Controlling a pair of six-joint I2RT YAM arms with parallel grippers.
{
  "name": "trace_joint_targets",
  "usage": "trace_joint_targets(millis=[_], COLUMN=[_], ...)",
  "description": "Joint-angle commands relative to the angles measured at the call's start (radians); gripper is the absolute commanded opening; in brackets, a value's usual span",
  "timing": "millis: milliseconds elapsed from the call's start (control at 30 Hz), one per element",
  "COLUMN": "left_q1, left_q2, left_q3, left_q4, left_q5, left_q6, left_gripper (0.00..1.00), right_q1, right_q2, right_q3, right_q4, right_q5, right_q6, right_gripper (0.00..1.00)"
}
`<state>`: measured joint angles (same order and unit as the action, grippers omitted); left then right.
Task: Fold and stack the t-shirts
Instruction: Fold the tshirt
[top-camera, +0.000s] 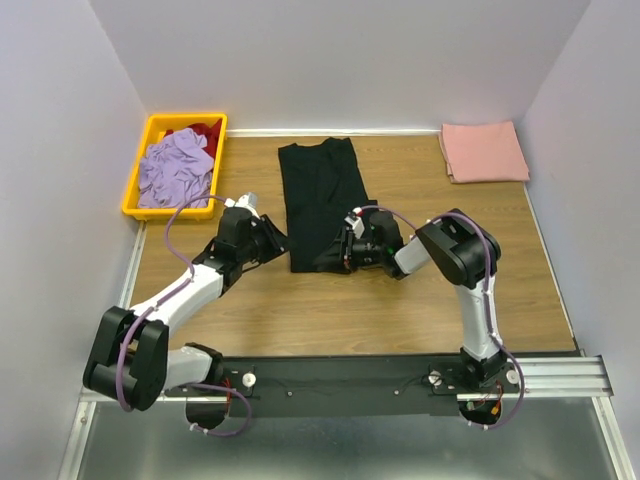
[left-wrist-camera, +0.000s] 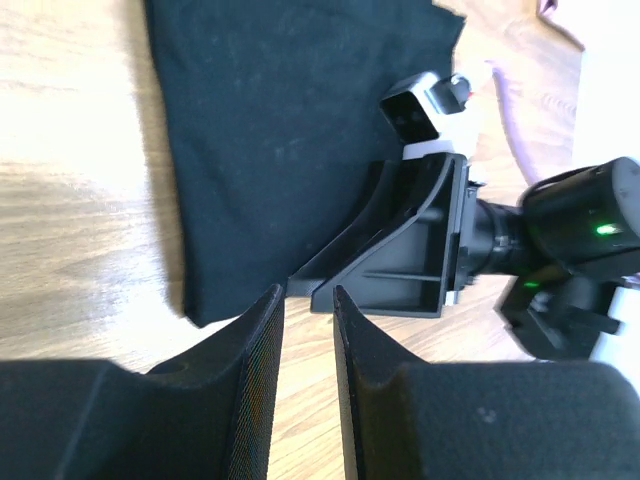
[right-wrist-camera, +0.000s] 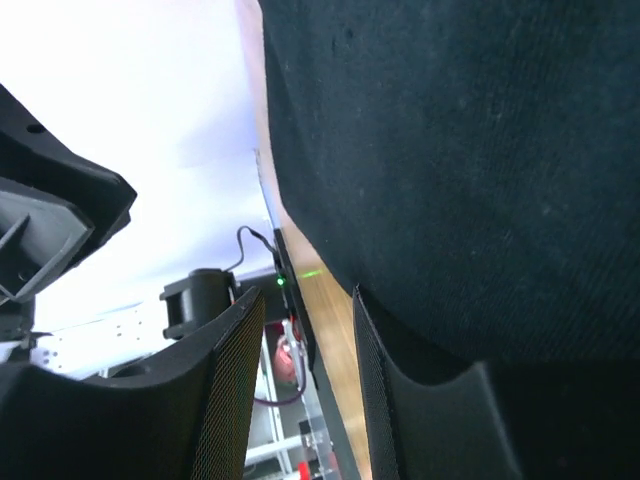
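Left claw sat narrow, right claw part open, both empty, at near corners of black t-shirt (top-camera: 320, 195). Uneven pinches risked a skewed fold.

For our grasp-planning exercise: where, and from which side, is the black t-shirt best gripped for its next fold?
Probably the two near corners of the black t-shirt, left gripper on one, right gripper on the other, coming in low from the near end. It lies flat as a long strip running near to far, so that free edge can fold over.
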<state>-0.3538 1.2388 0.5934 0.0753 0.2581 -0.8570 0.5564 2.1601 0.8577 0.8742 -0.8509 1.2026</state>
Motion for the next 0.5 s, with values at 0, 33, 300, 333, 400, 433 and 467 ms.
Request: trace_joint_targets(millis=[0,33,300,333,400,433,467], left_q1=[-0.004,-0.004,-0.004,-0.004,-0.004,-0.004,-0.004], left_q2=[-0.024,-0.022,-0.018,-0.016,-0.013,-0.009,-0.006], left_q3=[-0.006,-0.004,0.006,0.009,0.014,0.016,0.019], left_q4=[-0.016,-0.016,-0.014,-0.012,-0.003,0.0,0.001], left_q5=[-0.051,-0.045,-0.046,-0.043,-0.042,-0.042,-0.042], left_q6=[0.021,0.026,0.035,0.035,0.036,0.036,0.039], left_gripper=[0.34,0.34,0.34,0.34,0.34,0.34,0.34], right_q1=[0.002,0.002,-0.108,-0.151,-0.212,-0.213,-0.245], right_q2=[0.049,0.037,-0.227,-0.246,-0.243,-0.243,-0.226], right_q3=[-0.031,-0.032,-0.097,-0.123,-0.152,-0.167,-0.19], right_q4=[0.036,0.035,-0.001,-0.003,-0.006,-0.004,-0.004], right_q5=[0.046,0.043,0.032,0.021,0.007,0.007,0.0], right_q6=[0.035,0.032,-0.024,-0.034,-0.051,-0.055,-0.061], right_gripper=[0.48,0.48,0.48,0.48,0.49,0.49,0.49])
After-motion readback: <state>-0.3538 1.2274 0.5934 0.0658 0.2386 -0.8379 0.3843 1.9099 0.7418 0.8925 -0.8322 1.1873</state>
